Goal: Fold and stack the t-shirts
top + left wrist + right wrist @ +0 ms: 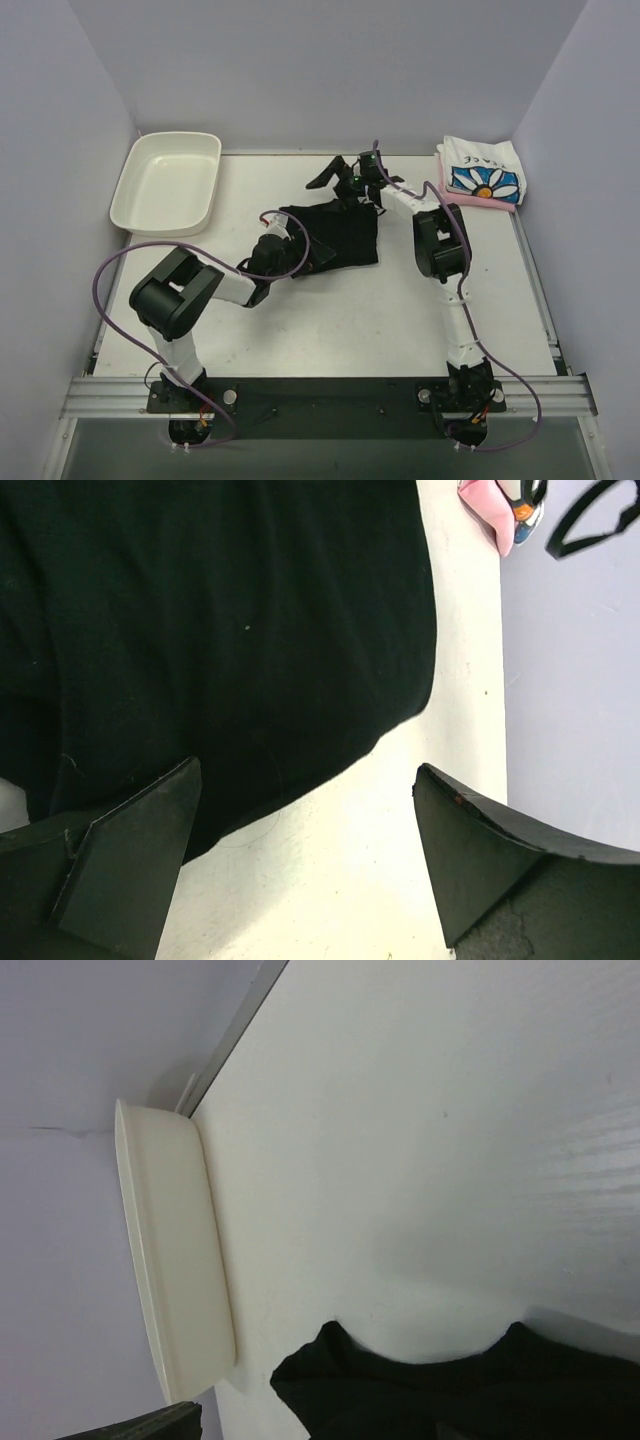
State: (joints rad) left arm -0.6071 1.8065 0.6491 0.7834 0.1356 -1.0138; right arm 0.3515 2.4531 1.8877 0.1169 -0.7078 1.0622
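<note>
Folding stage: the black t-shirt [340, 235] lies gathered into a rough square at the middle of the worktop [350, 320], with an arm at each side. I judge it mid-fold and not yet stacked.
White plastic tray [165, 182]: sits in the far left corner, well apart from the cloth. It seems to play no part in this step.
Left gripper [308, 770]: the jaws are open and hold nothing. One finger [130, 870] is over the shirt's near-left edge and the other over bare worktop, so the hem runs between them, probably lined up to pinch it.
Right gripper [345, 178]: poised at the shirt's far edge. Its wrist view shows black cloth close below the camera, but I cannot tell whether the jaws are closed on it.
Finished stack: in the far right corner, a folded white daisy-print t-shirt [483, 172] rests on a pink t-shirt [480, 204], whose edge peeks out beneath. The black shirt likely belongs on top.
</note>
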